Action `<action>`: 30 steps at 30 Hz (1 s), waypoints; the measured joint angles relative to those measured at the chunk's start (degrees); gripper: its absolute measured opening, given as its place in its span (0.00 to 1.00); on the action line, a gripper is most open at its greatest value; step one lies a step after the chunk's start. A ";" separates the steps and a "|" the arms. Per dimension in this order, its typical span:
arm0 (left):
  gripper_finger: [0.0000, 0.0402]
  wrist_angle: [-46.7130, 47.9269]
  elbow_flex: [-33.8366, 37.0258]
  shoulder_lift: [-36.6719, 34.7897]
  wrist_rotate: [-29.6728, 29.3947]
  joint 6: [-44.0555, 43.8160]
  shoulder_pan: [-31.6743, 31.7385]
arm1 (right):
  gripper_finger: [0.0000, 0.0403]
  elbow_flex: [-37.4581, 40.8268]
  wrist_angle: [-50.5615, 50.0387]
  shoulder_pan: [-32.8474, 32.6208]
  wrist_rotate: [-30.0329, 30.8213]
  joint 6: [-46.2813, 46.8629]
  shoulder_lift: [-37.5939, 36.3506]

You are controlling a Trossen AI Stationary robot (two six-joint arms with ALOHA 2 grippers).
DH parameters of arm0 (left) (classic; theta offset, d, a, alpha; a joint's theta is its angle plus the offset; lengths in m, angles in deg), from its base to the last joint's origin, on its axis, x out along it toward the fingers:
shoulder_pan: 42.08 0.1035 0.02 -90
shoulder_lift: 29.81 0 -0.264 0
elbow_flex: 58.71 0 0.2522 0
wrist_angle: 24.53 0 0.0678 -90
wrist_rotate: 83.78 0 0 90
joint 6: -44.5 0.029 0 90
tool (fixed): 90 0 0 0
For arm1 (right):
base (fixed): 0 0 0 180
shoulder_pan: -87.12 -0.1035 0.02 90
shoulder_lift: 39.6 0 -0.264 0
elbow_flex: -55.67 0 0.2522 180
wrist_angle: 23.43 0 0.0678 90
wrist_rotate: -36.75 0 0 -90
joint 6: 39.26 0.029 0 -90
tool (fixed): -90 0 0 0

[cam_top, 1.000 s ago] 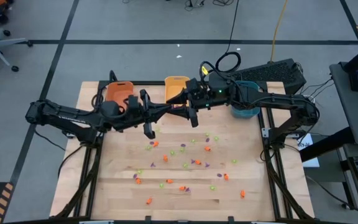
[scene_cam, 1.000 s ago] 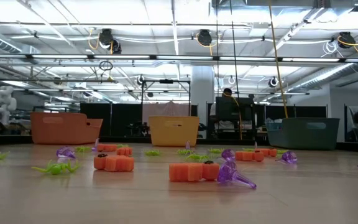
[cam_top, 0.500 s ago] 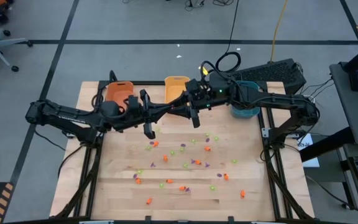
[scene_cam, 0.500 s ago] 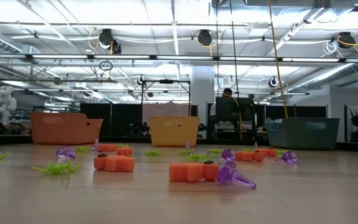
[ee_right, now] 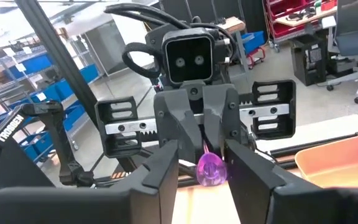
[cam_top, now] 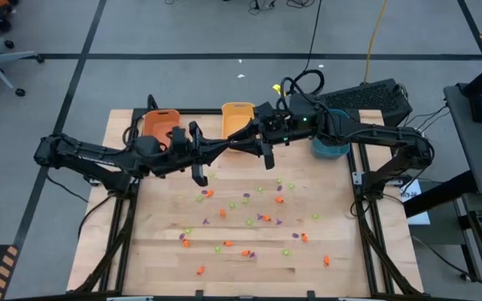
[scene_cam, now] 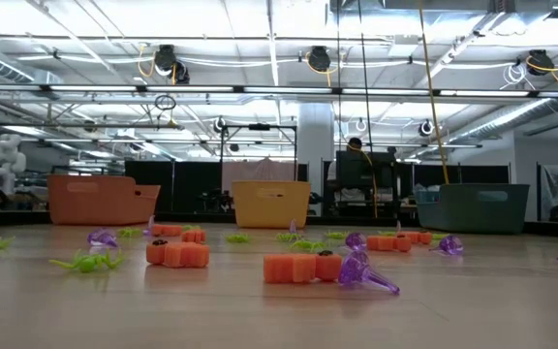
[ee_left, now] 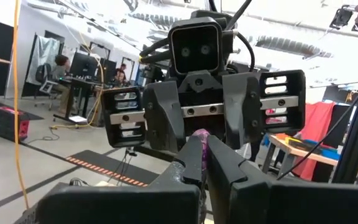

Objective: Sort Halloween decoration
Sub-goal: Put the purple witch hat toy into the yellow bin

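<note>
Above the far part of the worktop [cam_top: 157,251], the left hand [ee_right: 204,144] and right hand [ee_left: 202,140] meet tip to tip. The left hand pinches a small, glossy, translucent purple trinket [ee_right: 209,168]; the right hand's fingers stand apart around it. Orange, green and purple trinkets [cam_top: 249,221] lie scattered across the worktop below.

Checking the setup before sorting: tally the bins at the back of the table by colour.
orange bin: 1
yellow bin: 1
teal bin: 1
Total: 3
</note>
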 joint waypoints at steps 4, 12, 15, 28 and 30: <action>0.01 -0.09 0.00 -0.01 0.02 0.00 0.02 | 0.25 0.00 -0.40 0.03 0.08 0.00 -0.13; 0.01 -0.24 0.00 -0.02 -0.02 0.00 0.04 | 0.17 0.00 -2.88 0.03 -0.03 -0.02 -0.13; 0.01 -0.31 0.00 -0.02 -0.04 0.02 0.04 | 0.13 0.00 -2.87 0.03 -0.03 -0.16 -0.13; 0.04 -0.21 0.00 -0.04 -2.84 -1.54 0.00 | 0.07 0.00 -3.14 0.09 0.20 -0.42 -0.15; 0.10 -0.08 0.00 -0.04 -2.97 -3.78 0.23 | 0.07 0.00 -3.21 0.12 0.23 -0.42 -0.15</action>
